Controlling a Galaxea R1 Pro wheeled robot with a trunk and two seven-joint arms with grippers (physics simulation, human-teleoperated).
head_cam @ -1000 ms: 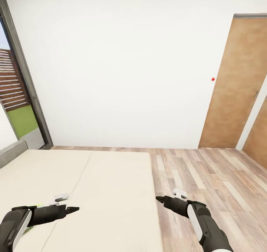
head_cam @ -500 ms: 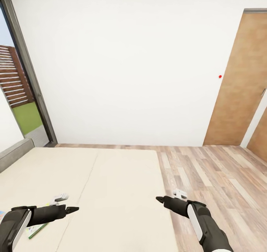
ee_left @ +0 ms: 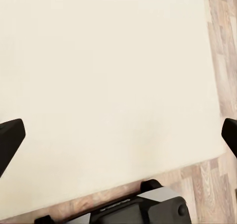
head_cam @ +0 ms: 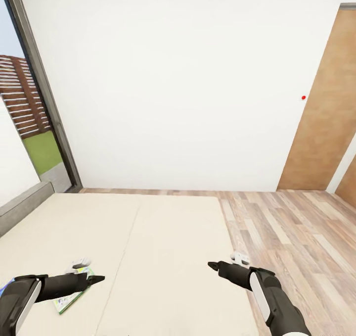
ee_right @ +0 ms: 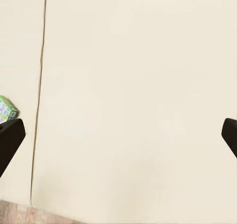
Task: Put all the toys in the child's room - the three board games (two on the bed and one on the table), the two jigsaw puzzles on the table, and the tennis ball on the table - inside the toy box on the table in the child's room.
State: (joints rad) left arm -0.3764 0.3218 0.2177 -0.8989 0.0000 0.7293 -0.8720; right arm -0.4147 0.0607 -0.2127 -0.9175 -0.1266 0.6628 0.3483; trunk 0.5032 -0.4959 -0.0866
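Both black grippers, left (head_cam: 99, 278) and right (head_cam: 213, 265), are held spread and empty over the beige-mattressed bed (head_cam: 163, 257) while the view swings left, bringing a white-green board game box (head_cam: 74, 296) under the left arm into reach.

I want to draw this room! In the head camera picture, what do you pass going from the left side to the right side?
Window → left gripper above the bed → right gripper → wood-plank floor → brown door.
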